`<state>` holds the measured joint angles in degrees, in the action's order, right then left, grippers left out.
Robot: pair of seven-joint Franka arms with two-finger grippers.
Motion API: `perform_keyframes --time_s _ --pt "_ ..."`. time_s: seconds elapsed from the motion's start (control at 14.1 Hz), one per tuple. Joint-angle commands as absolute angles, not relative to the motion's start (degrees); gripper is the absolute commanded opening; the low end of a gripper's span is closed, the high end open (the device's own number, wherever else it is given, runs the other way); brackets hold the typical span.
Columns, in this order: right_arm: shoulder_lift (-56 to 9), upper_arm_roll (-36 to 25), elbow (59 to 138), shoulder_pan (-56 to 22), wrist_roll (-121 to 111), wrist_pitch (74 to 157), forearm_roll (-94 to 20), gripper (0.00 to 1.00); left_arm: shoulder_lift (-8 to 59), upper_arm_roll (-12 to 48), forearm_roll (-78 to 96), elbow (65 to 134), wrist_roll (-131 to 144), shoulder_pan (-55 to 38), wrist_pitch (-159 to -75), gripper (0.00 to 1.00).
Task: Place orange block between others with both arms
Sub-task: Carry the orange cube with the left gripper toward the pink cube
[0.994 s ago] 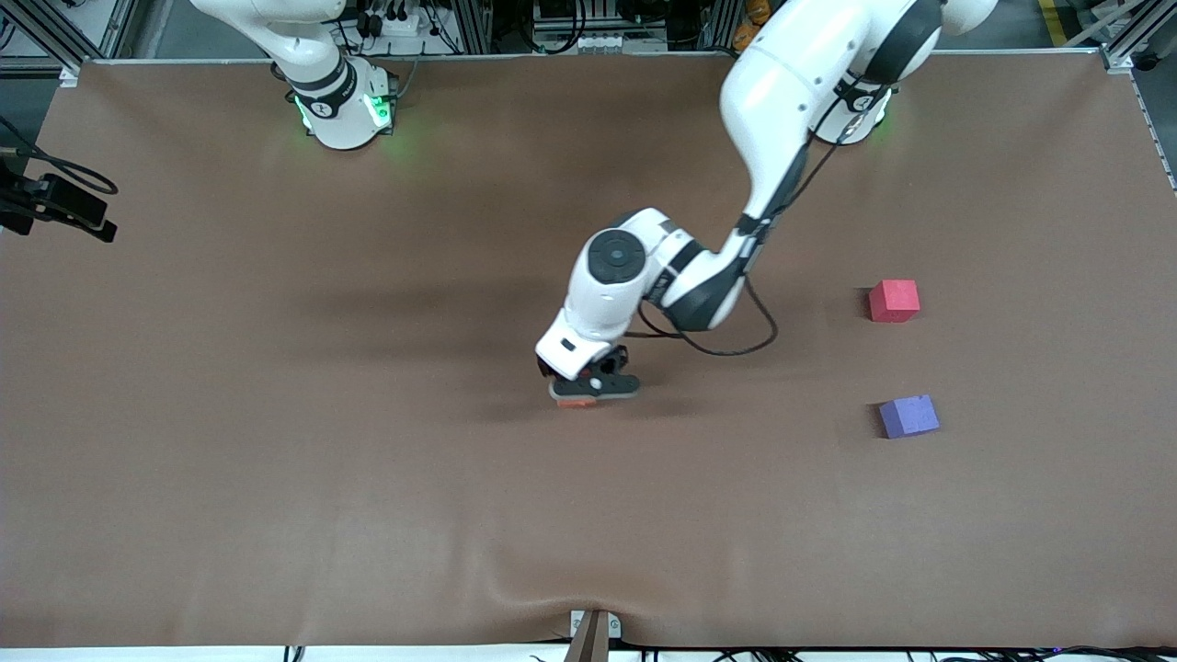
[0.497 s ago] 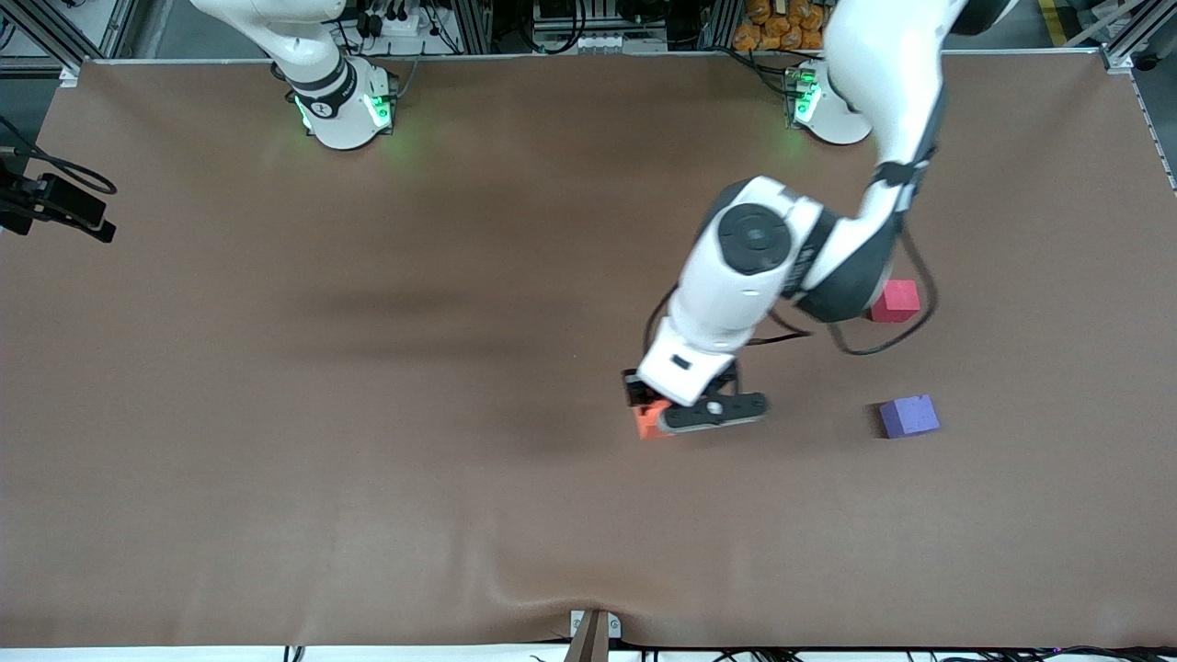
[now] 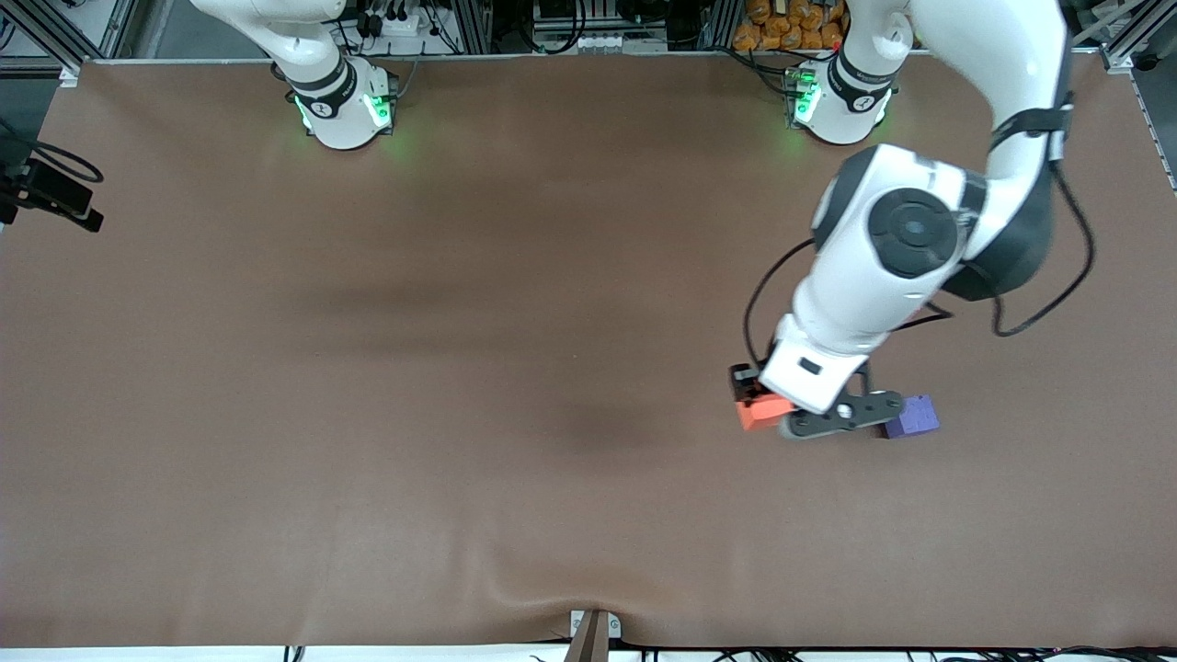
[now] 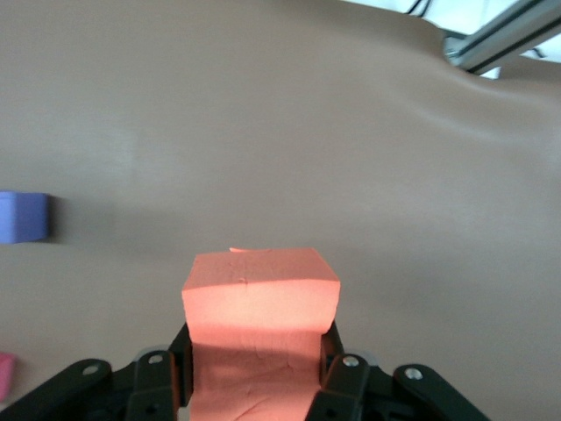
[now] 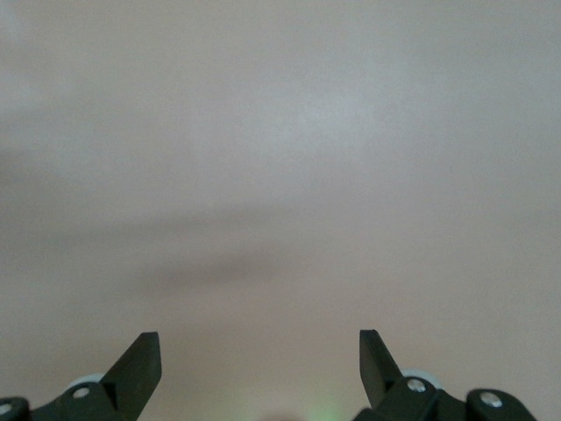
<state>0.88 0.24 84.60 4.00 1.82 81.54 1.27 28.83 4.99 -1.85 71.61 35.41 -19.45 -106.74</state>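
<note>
My left gripper is shut on the orange block and holds it up over the brown mat, close beside the purple-blue block. In the left wrist view the orange block fills the space between the fingers. The purple-blue block and a sliver of the pinkish-red block show at that view's edge. The left arm hides the pinkish-red block in the front view. In the right wrist view my right gripper is open over bare mat with nothing between its fingers. The right arm waits near its base.
The brown mat covers the whole table, with a ripple by a clamp at the edge nearest the front camera. My black right gripper juts in at the right arm's end of the table.
The left arm has carried the orange block from the middle of the table toward the left arm's end, up beside the purple-blue block. It now covers the pinkish-red block. The right arm stays put.
</note>
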Motion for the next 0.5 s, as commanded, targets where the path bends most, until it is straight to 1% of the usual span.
perform_keyframes --time_s 0.0,0.43 --pt "1.0 0.6 83.9 4.0 2.7 80.5 0.4 1.00 24.7 5.8 -0.2 74.9 31.8 -15.5 -103.5 0.00" --pt "0.9 0.5 83.9 4.0 2.6 80.5 0.4 1.00 17.3 5.8 1.3 85.4 24.3 -8.9 -103.3 0.00"
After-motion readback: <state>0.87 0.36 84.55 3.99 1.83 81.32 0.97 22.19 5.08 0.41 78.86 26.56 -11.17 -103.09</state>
